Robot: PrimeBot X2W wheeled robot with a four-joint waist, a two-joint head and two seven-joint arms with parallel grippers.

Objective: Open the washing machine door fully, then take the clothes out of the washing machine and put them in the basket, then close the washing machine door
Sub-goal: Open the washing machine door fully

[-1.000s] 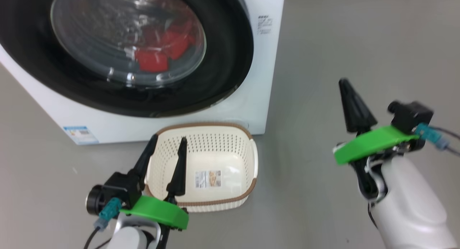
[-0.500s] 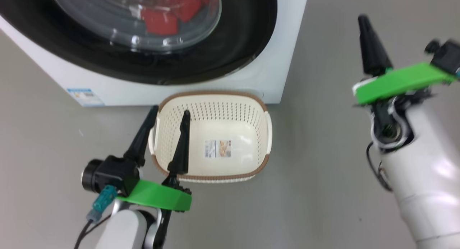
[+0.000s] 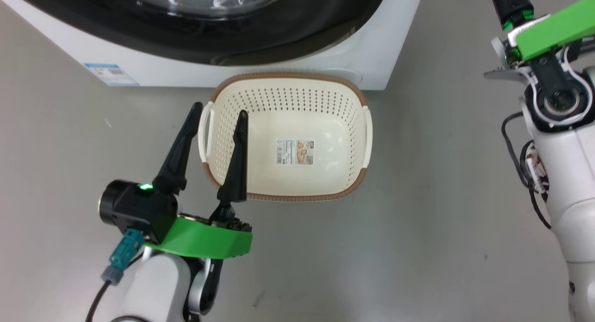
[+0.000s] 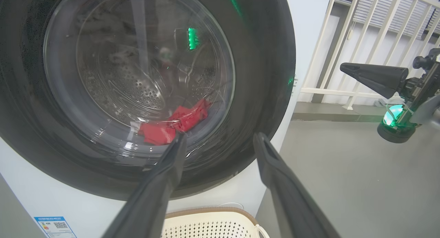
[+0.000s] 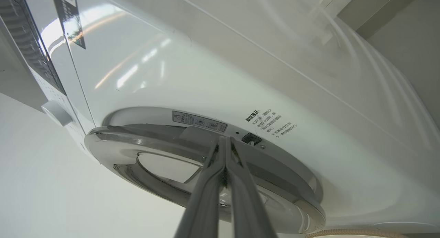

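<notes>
The washing machine (image 3: 186, 71) stands at the top of the head view, with the black rim of its door (image 3: 302, 24) above the cream basket (image 3: 288, 197) on the floor. My left gripper (image 3: 219, 109) is open over the basket's left rim, holding nothing. In the left wrist view, red clothes (image 4: 172, 123) lie behind the door's (image 4: 261, 76) glass, beyond my open left gripper (image 4: 220, 136). My right gripper (image 4: 343, 68) hangs shut to the machine's right. In the right wrist view, the shut right gripper (image 5: 225, 139) points at the door's edge (image 5: 137, 138), close to the latch.
Grey floor (image 3: 441, 196) lies open to the right of the machine and basket. A white railing (image 4: 361, 42) stands behind, to the right of the machine. A blue label (image 3: 111, 74) marks the machine's lower front.
The head camera has tilted down, so the machine slid up the picture. My shut right gripper has moved forward beside the machine. The left gripper stays open over the basket.
</notes>
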